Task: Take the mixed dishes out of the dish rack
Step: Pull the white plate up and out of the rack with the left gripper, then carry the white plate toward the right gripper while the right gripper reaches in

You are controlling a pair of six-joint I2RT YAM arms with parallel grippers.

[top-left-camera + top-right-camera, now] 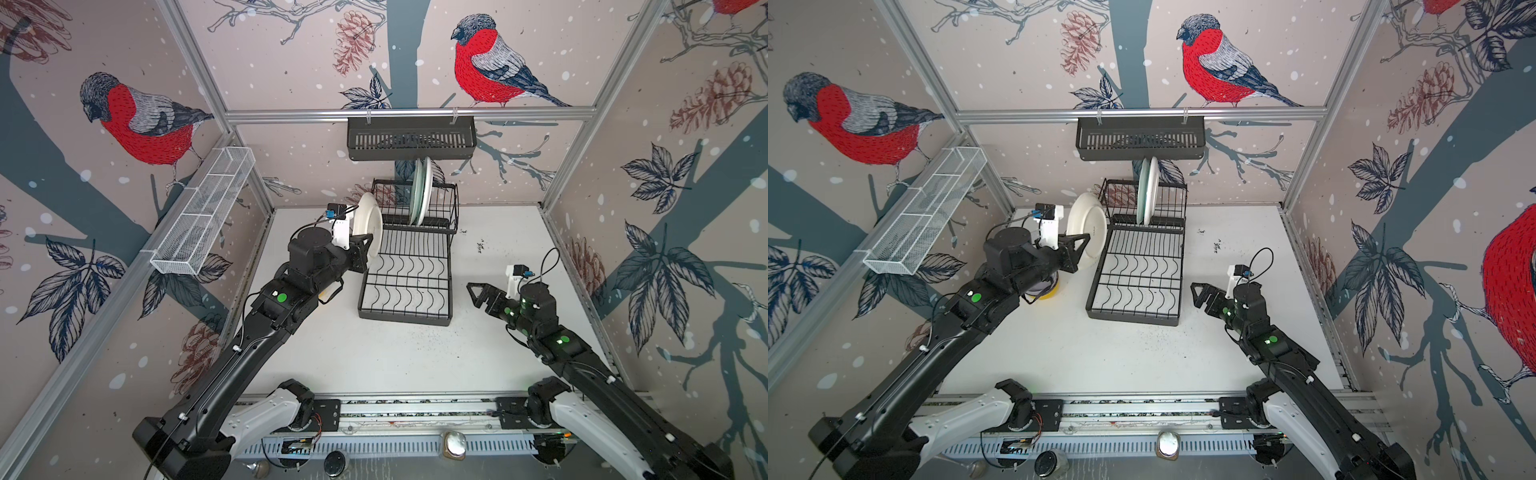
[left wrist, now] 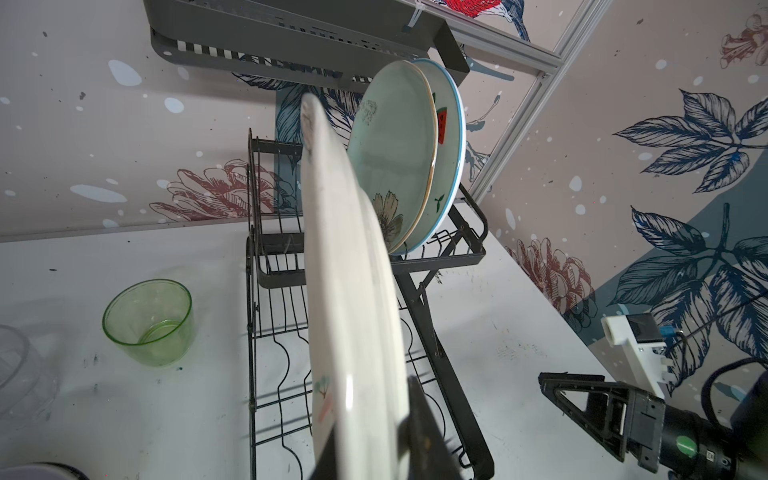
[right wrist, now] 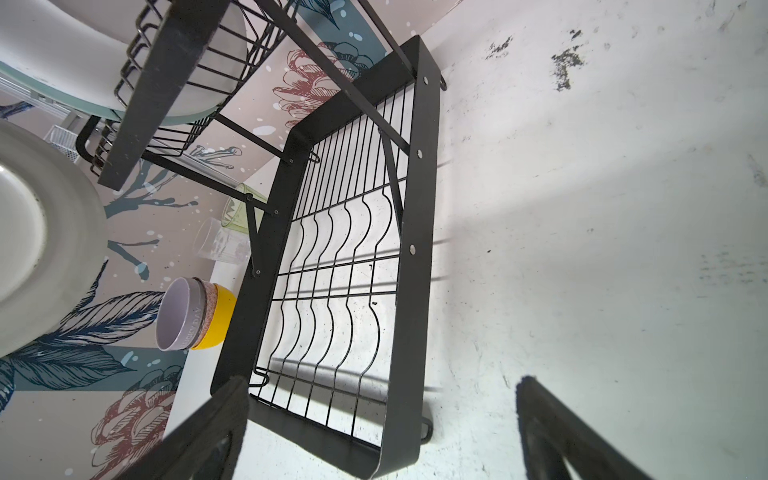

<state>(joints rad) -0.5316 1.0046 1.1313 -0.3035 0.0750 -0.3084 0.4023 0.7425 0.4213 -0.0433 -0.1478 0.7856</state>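
the dish rack (image 1: 405, 320) is sitting in the middle of the white counter (image 1: 374, 365), its raised tier toward the back wall. that upper tier is carrying two plates on edge, face to face: a mint plate (image 2: 395, 145) with a thin tan rim and, behind it, a white watermelon-print plate (image 2: 451, 137) edged in blue. the left hand (image 1: 365, 247) is pinching narrowly on the rim of the cream floral plate (image 1: 368, 224), holding it upright at the rack's left side, left of centre in both top views. the right hand (image 1: 476, 293) is hovering with jaws spread wide and nothing between them, right of the rack.

the rack is showing thin black wire, wavy prongs and a flat dark metal frame; the plates are looking smooth and glossy.

the left wrist view is showing a translucent green glass (image 2: 149, 328) standing upright on the counter, lower left of the frame. the right wrist view is adding a clear ribbed glass (image 3: 220, 245) beside it and a nest of bowls: a lilac bowl (image 3: 174, 320) inside a pink-patterned bowl (image 3: 211, 305) inside a yellow bowl (image 3: 220, 328). in a top view only a sliver of the yellow is peeking out under the left arm. a black slotted basket (image 1: 411, 139) and a white mesh basket (image 1: 199, 212) are hanging on the frame rails.
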